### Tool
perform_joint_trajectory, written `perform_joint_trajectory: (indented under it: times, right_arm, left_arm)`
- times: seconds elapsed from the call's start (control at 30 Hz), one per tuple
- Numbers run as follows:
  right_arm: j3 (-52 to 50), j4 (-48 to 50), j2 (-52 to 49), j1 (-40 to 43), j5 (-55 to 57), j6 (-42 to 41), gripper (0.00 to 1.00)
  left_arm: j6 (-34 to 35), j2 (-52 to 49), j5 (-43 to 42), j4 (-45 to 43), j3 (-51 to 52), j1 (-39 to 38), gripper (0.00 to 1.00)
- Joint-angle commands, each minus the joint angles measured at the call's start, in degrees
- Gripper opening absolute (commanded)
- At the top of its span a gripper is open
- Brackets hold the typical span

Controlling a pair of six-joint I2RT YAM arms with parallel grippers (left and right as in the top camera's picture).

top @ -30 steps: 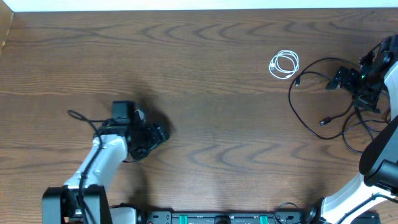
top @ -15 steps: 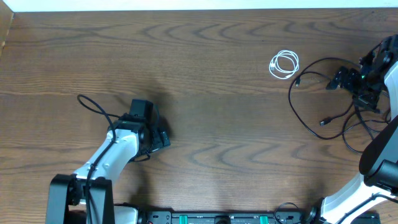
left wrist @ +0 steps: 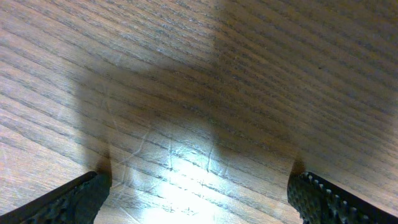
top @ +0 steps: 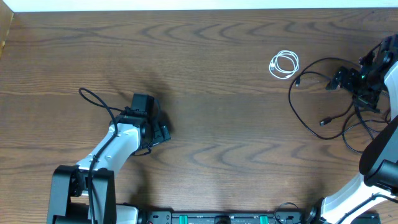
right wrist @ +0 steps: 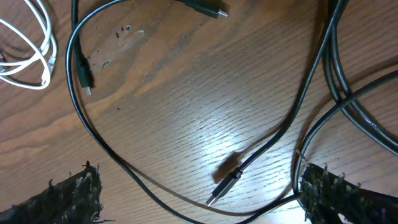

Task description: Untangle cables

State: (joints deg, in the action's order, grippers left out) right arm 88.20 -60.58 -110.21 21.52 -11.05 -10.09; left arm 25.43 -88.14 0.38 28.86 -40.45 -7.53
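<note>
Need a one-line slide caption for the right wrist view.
Open right pincer over loose black cables on the wooden table, coiled white cable at upper left.

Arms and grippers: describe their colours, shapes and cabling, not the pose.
The left arm and right arm have white tube-like links with black joints. A thin black cable loops off the left arm. The left gripper and right gripper are black. The left fingers show fine ridged pads; the right fingers look rougher.

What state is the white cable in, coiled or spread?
Coiled: the white cable lies in small round loops, beside the spread black cables.
</note>
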Motion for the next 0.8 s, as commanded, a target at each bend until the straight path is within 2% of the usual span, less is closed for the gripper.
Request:
perform_joint_trajectory:
  times: [0.0, 0.77]
  right_arm:
    - [0.59, -0.04, 1.14, -0.17, 0.2, -0.59, 0.99]
    - [0.59, -0.04, 1.14, -0.2, 0.2, -0.59, 0.99]
  left_arm:
    - [-0.55, -3.15, 3.32, 0.46, 2.05, 0.07, 0.98]
    - [-1.42, -3.15, 3.37, 0.59, 2.05, 0.07, 0.98]
